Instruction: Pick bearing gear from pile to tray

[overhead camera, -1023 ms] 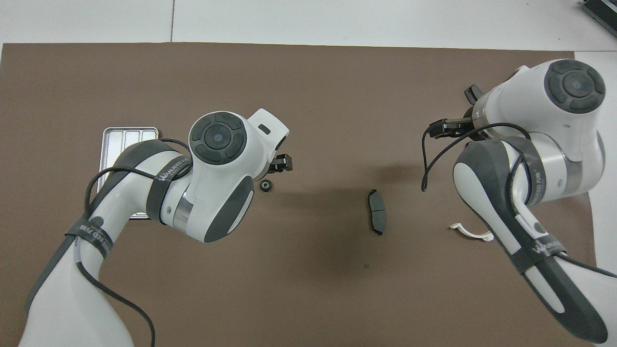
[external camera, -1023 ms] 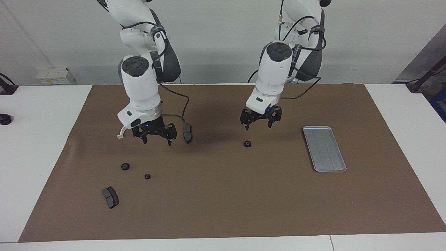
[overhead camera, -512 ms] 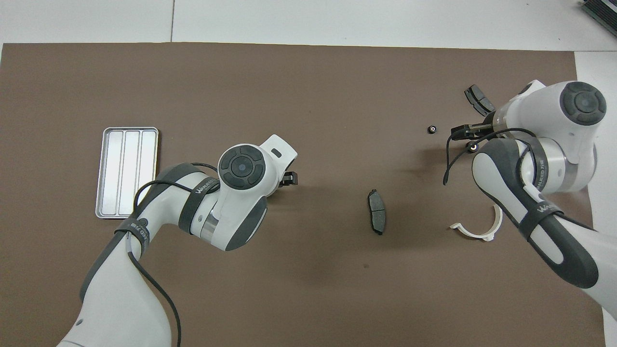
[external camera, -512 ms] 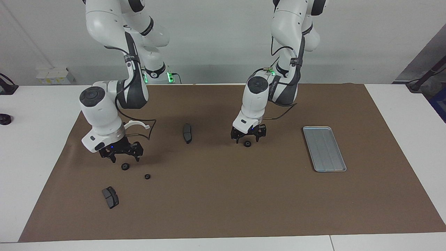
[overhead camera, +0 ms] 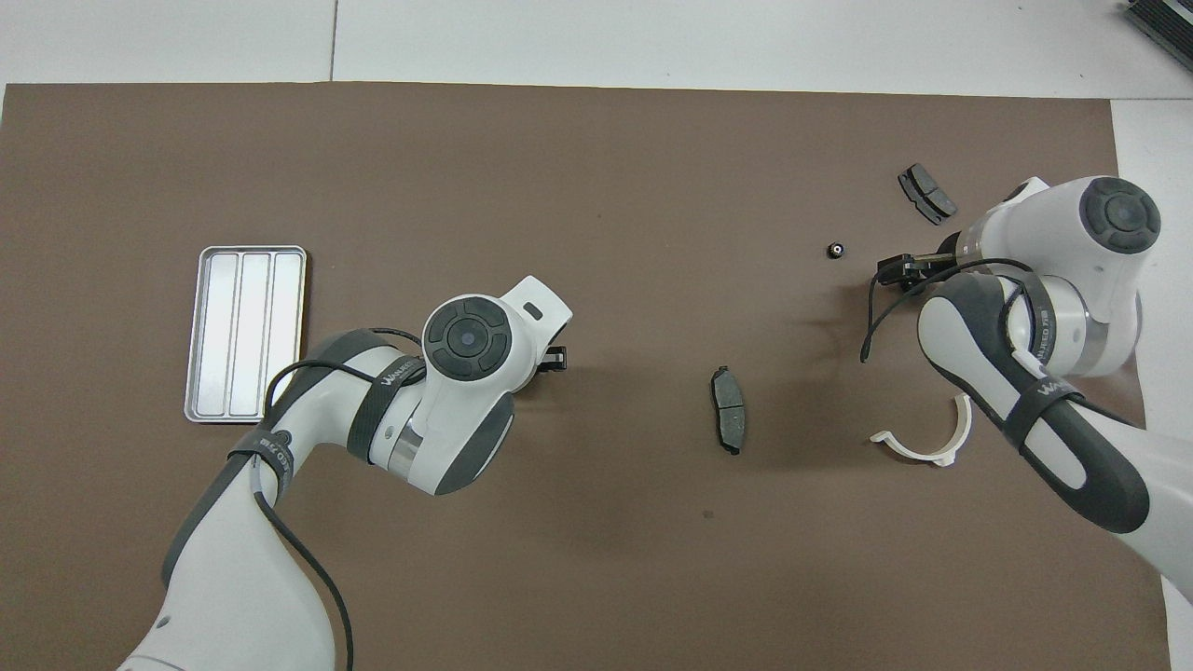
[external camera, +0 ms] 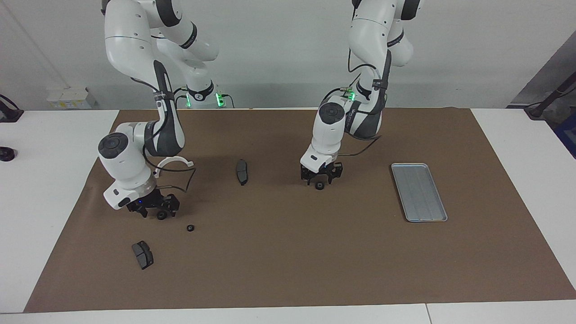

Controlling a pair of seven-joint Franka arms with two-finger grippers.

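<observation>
Brown matte sheet point(external camera: 288, 252) covers the white worktop point(external camera: 49, 180) and carries every part. The gears are tiny black round pieces with a pale centre. One gear point(external camera: 319, 185) lies mid-sheet, between the tray and a brake pad, and the left gripper point(external camera: 320, 180) is down around it, one finger on each side; whether the fingers have clamped on it I cannot tell. A second gear point(external camera: 161, 215) lies toward the right arm's end, with the right gripper point(external camera: 155, 211) low at it, fingers either side; they have not closed on it. A third gear point(external camera: 190, 228) sits loose just beside that one, slightly farther from the robots.

The tray point(external camera: 419, 192) is flat silver-grey metal, rectangular with rounded corners, a low rim and lengthwise grooves; it lies toward the left arm's end, well apart from the gears.

A dark grey curved pad point(external camera: 241, 171) rests between the two grippers. Another pad point(external camera: 142, 254), blocky and dark, lies farther from the robots than the right gripper. A white plastic half-ring point(external camera: 173, 160) curves beside the right arm, nearer to the robots than its gripper.
</observation>
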